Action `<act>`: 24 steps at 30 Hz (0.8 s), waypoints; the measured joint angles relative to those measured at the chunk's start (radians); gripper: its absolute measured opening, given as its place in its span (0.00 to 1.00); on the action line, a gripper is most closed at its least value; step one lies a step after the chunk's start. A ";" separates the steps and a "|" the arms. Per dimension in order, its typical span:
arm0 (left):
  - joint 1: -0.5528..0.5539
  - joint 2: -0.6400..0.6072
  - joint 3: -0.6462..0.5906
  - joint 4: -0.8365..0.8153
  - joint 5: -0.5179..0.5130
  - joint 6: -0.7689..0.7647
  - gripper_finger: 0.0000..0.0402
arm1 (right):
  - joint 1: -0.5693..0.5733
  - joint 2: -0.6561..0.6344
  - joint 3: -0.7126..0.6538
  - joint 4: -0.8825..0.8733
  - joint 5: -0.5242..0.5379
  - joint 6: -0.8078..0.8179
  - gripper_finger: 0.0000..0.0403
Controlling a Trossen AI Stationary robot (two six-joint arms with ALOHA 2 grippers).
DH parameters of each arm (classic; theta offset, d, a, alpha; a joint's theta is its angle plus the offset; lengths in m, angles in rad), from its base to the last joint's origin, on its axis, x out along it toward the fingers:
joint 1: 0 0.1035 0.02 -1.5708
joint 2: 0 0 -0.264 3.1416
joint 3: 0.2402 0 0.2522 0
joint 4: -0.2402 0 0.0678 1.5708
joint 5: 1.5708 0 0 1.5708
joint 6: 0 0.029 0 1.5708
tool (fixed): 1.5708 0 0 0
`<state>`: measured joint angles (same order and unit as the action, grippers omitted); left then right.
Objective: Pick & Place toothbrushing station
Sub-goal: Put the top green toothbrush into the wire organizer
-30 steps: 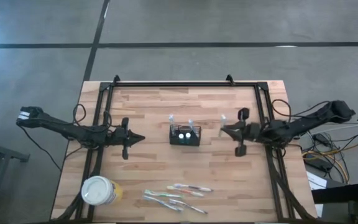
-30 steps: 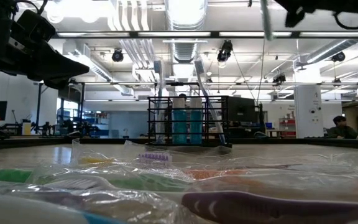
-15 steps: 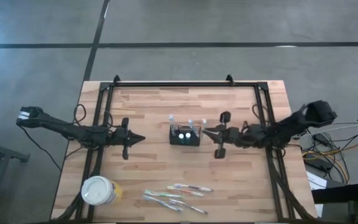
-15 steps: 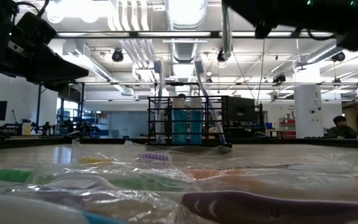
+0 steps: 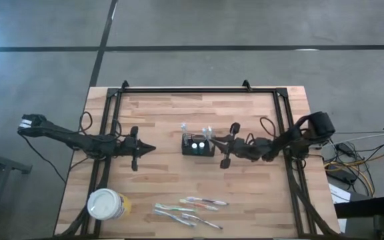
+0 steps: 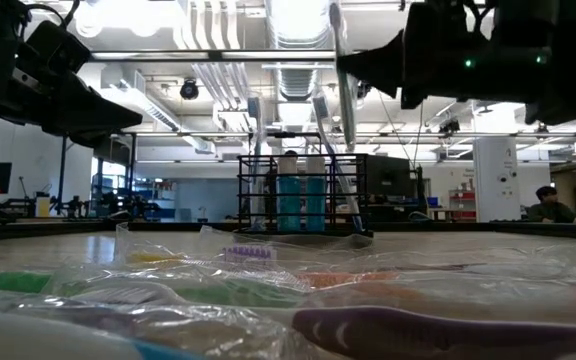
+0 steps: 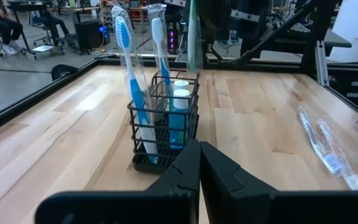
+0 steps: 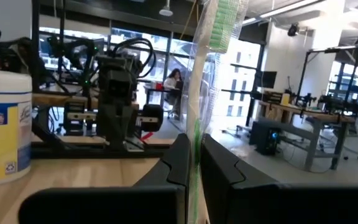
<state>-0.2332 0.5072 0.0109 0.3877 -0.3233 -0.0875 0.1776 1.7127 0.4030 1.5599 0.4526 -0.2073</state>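
Note:
The toothbrushing station (image 5: pixel 199 145) is a black mesh caddy standing at the table's middle. It holds two blue toothbrushes (image 7: pixel 124 43) and two white-capped tubes (image 7: pixel 180 93). My right gripper (image 5: pixel 214 139) reaches in from the table's right, just right of the caddy and above it. It is shut on a green toothbrush (image 8: pixel 219 25) in a clear wrapper, which also shows in the left wrist view (image 7: pixel 191 37). My left gripper (image 5: pixel 153 148) waits shut and empty to the caddy's left. My right gripper pinches the wrapped green toothbrush by its handle (image 8: pixel 193 146) between its two fingers. The fingers (image 6: pixel 368 65) come about level from the table's right and lie across it. The toothbrush stands upright, bristle end up, lifted clear by the caddy's right side.
A round white tub (image 5: pixel 107 204) with a yellow label stands at the near left. Several wrapped toothbrushes (image 5: pixel 191 210) lie near the front edge. A black frame (image 5: pixel 199 90) runs round the table's back and sides.
My right gripper has travelled toward the table's left and down, from near the right rail to the caddy's right side, carrying the wrapped green toothbrush upright. It has stayed shut on it.

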 joint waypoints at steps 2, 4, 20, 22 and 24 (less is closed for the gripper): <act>0.000 0.000 0.000 0.000 0.000 0.000 0.02 | -0.001 0.014 0.000 0.007 0.001 0.001 0.04; 0.000 0.000 0.000 -0.001 0.000 0.000 0.02 | -0.002 0.025 0.001 0.007 0.015 0.009 0.04; 0.000 0.000 0.000 -0.007 0.000 0.000 0.02 | -0.002 0.157 0.023 0.007 0.048 0.026 0.04; 0.000 0.000 0.000 -0.007 0.000 0.000 0.02 | -0.002 0.169 0.031 0.009 0.049 0.026 0.04; 0.000 0.000 0.000 -0.007 0.000 0.000 0.02 | -0.002 0.172 0.034 0.006 0.048 0.025 0.04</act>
<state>-0.2333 0.5072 0.0105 0.3809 -0.3233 -0.0875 0.1761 1.8851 0.4366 1.5661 0.5011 -0.1825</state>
